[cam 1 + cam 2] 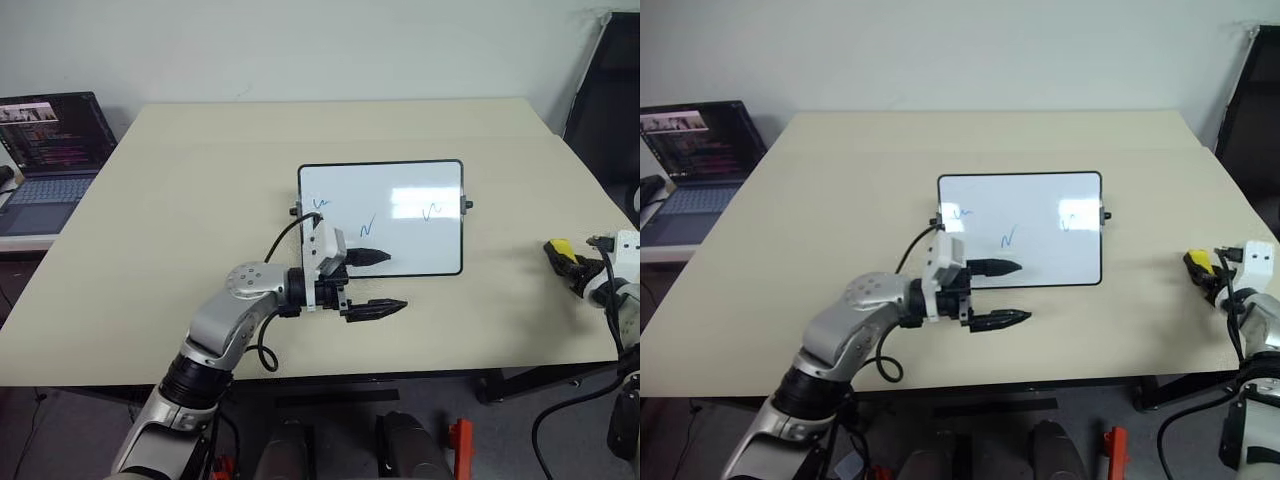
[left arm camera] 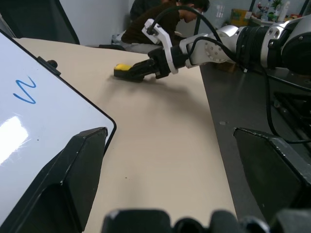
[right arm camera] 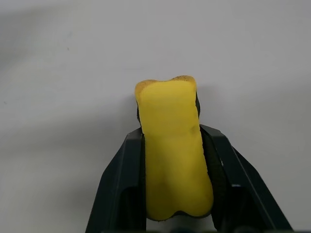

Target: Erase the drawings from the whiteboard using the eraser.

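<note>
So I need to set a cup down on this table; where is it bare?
Bare: the table between laptop and whiteboard, and the strip beyond the whiteboard. Crowded: the left gripper at its near edge, the right gripper with the eraser.

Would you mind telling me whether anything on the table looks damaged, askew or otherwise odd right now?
Nothing stands out: the whiteboard lies flat and square on the table, with its three blue drawings intact.
</note>
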